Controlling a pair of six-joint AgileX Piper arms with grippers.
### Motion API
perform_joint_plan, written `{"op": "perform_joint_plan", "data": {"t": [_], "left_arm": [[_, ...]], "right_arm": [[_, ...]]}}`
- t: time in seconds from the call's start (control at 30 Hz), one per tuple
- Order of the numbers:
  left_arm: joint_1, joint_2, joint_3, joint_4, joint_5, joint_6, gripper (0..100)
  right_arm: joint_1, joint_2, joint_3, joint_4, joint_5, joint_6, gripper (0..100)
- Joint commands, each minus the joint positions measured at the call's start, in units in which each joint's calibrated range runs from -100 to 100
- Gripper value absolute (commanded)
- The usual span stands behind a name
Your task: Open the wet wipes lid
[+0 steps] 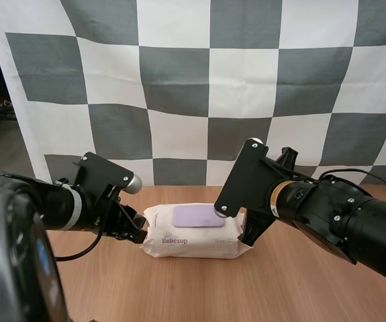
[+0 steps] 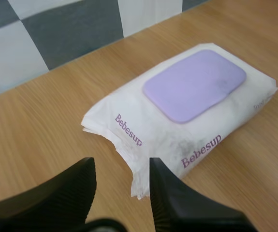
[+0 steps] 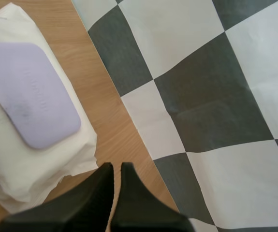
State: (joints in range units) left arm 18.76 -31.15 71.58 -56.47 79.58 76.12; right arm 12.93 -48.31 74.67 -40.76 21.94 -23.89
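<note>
The left gripper [image 2: 122, 164], jaws parted, is hovering at the crimped left end of the pack of wet wipes [image 1: 179, 247], which is lying flat on the table [image 1: 179, 288], its lilac lid [image 1: 198, 216] closed. The right gripper [image 3: 117, 168], jaws closed on nothing, is standing beside its right end.

The one word I can read is the brand "Bebesup", in purple letters on the soft white plastic pack of wet wipes [image 2: 158, 130]. From my left wrist I see it twice: once on the top face, by the crimped end just ahead of my left gripper [image 2: 121, 166], and once along the long side face below the lilac rounded lid [image 2: 194, 84]. In the high view it stands on the side facing the camera. Purple print at the pack's far end is too small to read.
</note>
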Motion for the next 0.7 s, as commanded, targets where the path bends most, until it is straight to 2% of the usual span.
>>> {"op": "perform_joint_plan", "data": {"t": [0.0, 0.13, 0.3, 0.5, 0.67], "left_arm": [[0.03, 4.52, 0.06, 0.62, 1.41, 0.14, 62], [0.03, 10.03, 0.06, -0.91, 7.86, 3.64, 62], [0.03, 15.36, 0.06, -2.82, 8.46, 7.35, 63], [0.03, 20.58, 0.06, -3.28, 9.51, 10.23, 71], [-0.13, 22.10, 0.06, -7.02, 9.20, 13.29, 72]], "right_arm": [[0.01, 0.00, -0.04, 0.07, -0.18, 0.01, 13], [0.01, 0.00, -0.04, 0.07, -0.18, 0.01, 13], [0.01, 0.00, -0.04, 0.07, -0.18, 0.01, 13], [0.01, 0.00, -0.04, 0.07, -0.18, 0.01, 13], [0.01, 0.00, -0.04, 0.07, 1.24, 0.01, 13]]}}
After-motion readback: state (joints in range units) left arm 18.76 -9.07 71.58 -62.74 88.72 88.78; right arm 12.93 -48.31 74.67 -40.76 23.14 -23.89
